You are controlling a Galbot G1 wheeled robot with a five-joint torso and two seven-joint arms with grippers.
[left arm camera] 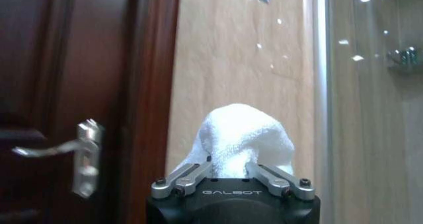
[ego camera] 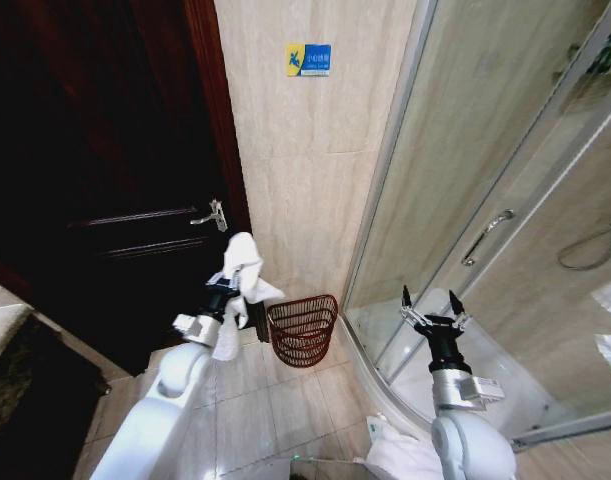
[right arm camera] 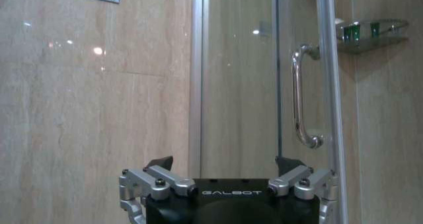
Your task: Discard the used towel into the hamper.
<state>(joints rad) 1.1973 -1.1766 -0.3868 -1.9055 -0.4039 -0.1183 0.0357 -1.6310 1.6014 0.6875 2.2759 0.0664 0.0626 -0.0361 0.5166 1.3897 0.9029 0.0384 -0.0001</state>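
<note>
Left gripper [ego camera: 228, 281] up in the air, in front of the dark door [ego camera: 95, 180] and the tan wall [ego camera: 305, 150]. Fingers [left arm camera: 188, 177] clenched on the white towel [ego camera: 243, 270]. Towel bunched above the fingers, with a long end hanging down beside the arm. Same towel in the left wrist view as a soft white lump [left arm camera: 241, 140] poking up between the two metal fingers. Silver door handle [left arm camera: 79, 157] off to one side there, on the dark door.

Hamper [ego camera: 303, 330] on the tiled floor [ego camera: 275, 410], against the wall, just beside the glass shower door [ego camera: 485, 200]. Round, dark red-brown, open weave, a bit narrower at the bottom. Towel up higher than the hamper and off to its left, not over the rim.

Right gripper [ego camera: 432, 308] held up in front of the shower glass, well apart from the hamper. Fingers [right arm camera: 162, 163] spread wide, nothing between them. Silver shower handle [right arm camera: 300, 105] on the glass past the fingers in the right wrist view.

Small blue and yellow sign [ego camera: 308, 59] high on the wall. Something white [ego camera: 400, 455] on the floor near the robot's base, too hard to tell what.
</note>
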